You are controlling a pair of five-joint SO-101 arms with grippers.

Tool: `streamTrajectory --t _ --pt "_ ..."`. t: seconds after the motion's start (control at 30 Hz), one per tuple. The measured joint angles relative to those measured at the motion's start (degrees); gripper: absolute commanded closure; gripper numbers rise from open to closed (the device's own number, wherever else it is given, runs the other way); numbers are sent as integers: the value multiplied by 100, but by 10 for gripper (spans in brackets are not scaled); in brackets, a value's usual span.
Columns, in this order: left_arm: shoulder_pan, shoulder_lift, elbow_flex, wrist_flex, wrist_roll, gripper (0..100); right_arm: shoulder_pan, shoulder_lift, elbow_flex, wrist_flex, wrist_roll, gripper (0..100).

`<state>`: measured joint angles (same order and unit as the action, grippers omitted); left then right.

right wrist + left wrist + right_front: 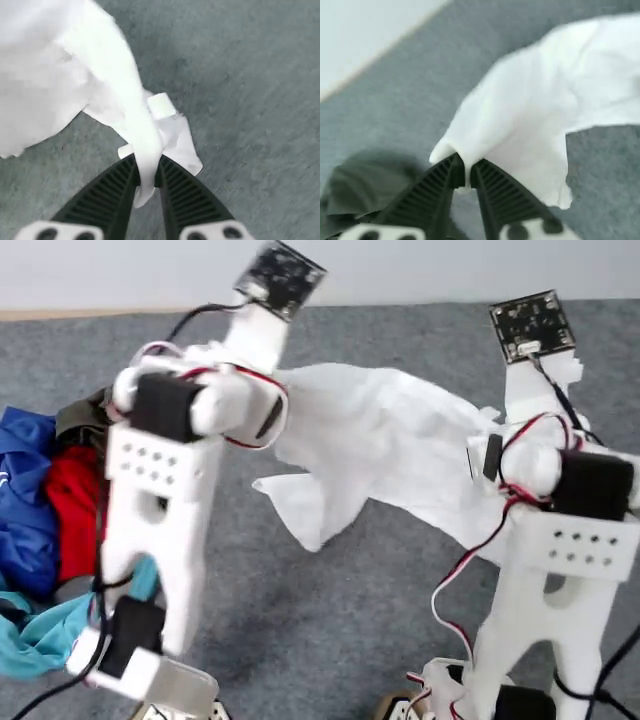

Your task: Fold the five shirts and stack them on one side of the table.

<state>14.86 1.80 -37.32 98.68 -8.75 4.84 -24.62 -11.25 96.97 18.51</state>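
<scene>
Left gripper [462, 172] is clamped on one edge of the white shirt [520, 125]. Right gripper [148, 167] is pinched shut on another bit, w/ fabric running thru the jaws. The shirt hangs between both arms around mid-table, sagging onto the grey table [330, 640]. It looks thin, floppy and prob light, so it'll droop and bunch. Imo best held at shoulder corners or hem, pulled taut. The blue/red/teal pile of other shirts [70, 505] sits crumpled on the left arm's side.

Grey, felt-like surface [330, 640] across the work area, pale plain wall [120, 270] along its far edge, thin tan strip [60, 312] where they meet, soft even light
</scene>
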Motion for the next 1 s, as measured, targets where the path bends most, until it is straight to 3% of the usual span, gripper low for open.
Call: streamTrajectory --t 0.27,0.67,1.0 --pt "-352 -993 0 -53 0 997 229 -721 0 -738 0 988" --pt "-642 -2593 -44 -1785 -9 997 396 -1899 0 -2233 0 989" --pt "-809 -3499 -44 -2022 -9 997 396 -2769 0 -2708 0 989"
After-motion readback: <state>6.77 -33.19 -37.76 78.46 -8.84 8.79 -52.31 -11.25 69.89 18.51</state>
